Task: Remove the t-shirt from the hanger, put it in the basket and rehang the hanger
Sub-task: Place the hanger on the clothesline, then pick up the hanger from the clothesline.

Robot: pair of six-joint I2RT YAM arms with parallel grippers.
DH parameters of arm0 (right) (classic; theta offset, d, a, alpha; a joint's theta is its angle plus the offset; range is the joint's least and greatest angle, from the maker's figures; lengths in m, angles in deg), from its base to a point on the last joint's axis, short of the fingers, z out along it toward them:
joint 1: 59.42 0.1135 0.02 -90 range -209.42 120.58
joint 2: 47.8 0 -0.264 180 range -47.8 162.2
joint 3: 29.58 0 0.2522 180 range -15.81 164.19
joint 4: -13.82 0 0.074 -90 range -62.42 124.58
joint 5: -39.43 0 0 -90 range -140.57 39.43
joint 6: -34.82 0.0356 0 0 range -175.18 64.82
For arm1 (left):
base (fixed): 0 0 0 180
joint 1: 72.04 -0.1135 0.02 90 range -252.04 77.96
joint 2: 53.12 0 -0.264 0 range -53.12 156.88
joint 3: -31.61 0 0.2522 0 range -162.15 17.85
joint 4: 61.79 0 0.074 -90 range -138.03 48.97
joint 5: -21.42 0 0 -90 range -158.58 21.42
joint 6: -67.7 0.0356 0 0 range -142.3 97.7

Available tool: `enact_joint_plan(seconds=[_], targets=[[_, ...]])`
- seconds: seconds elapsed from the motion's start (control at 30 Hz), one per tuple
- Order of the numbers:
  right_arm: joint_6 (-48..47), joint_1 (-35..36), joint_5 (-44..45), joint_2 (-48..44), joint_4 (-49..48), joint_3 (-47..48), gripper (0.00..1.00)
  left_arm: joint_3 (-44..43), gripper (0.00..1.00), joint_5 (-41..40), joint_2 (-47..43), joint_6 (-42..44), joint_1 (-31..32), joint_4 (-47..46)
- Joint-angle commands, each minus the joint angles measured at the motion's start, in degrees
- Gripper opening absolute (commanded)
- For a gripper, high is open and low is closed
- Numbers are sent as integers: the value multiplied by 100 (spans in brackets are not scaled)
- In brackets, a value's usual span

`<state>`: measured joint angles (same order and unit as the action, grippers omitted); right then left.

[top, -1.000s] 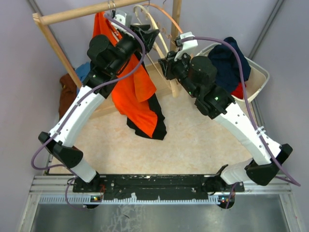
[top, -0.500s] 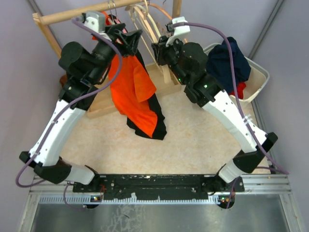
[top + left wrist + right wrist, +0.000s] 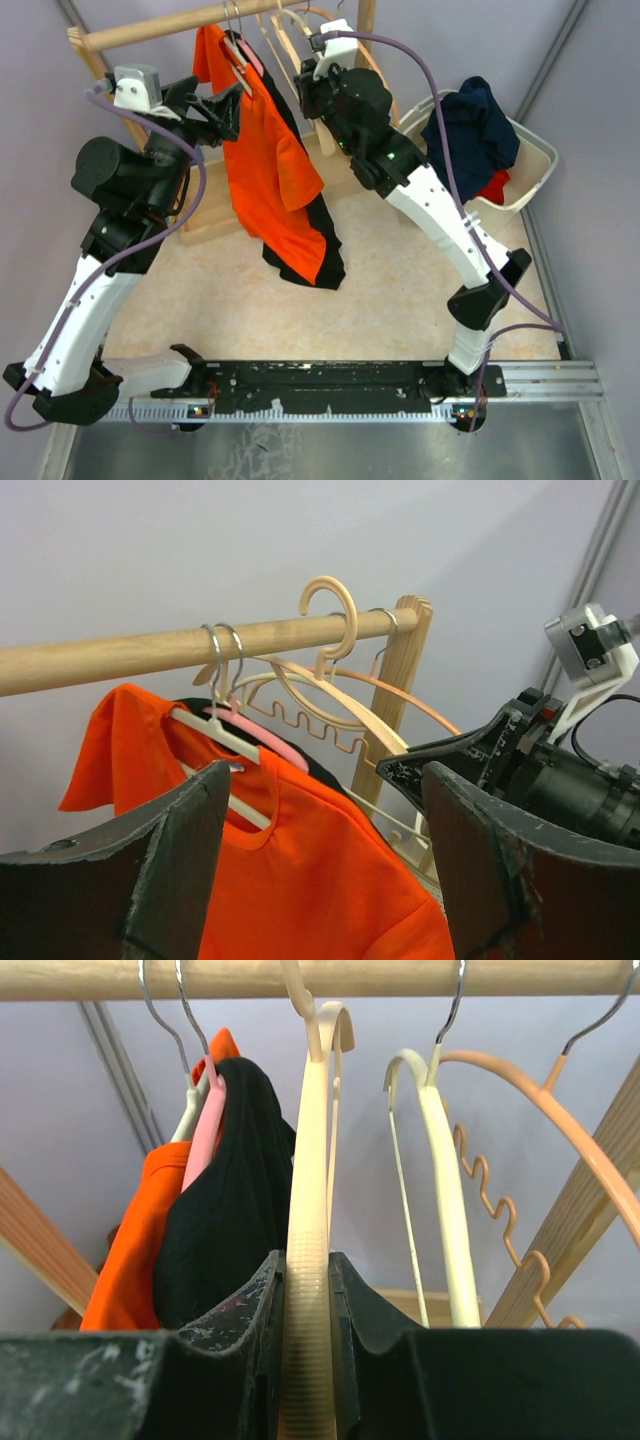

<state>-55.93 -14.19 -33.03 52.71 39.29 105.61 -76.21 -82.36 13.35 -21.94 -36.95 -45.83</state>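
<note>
The t-shirt (image 3: 270, 170) hung on its hanger (image 3: 215, 730) from the rail (image 3: 170, 28) at the far side of the bench (image 3: 400, 290), toward the rail's left end. My left fingers (image 3: 222, 112) stood spread just left of the t-shirt, apart from it. Right of the t-shirt, on the same rail, hung more hangers, and my right fingers (image 3: 255, 1305) were clamped on the bare hanger (image 3: 305, 1190) nearest it. Farther right stood a basket (image 3: 535, 165) with clothes (image 3: 470, 125) in it.
</note>
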Motion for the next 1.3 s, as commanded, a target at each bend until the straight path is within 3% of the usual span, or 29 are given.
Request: enact_joint_plan(seconds=[0.0, 0.43, 0.63, 0.77, 1.03, 1.27], targets=[[-149, -35, -32, 276, -140, 725, 0, 249, 83, -438, -314, 108, -20, -141], [84, -320, -276, 783, 86, 1216, 0, 482, 89, -719, -600, 170, -20, -108], [106, -322, -329, 534, 243, 1019, 41, 348, 90, -589, -480, 204, -20, 32], [-22, -189, -347, 35, 102, 535, 54, 247, 90, -477, -393, 235, -20, 71], [-166, 148, -442, -535, 56, -23, 50, 135, 90, -217, -227, 205, -20, 111], [-167, 246, -702, -527, 98, 67, 38, 183, 90, -290, -276, 201, -20, 77]])
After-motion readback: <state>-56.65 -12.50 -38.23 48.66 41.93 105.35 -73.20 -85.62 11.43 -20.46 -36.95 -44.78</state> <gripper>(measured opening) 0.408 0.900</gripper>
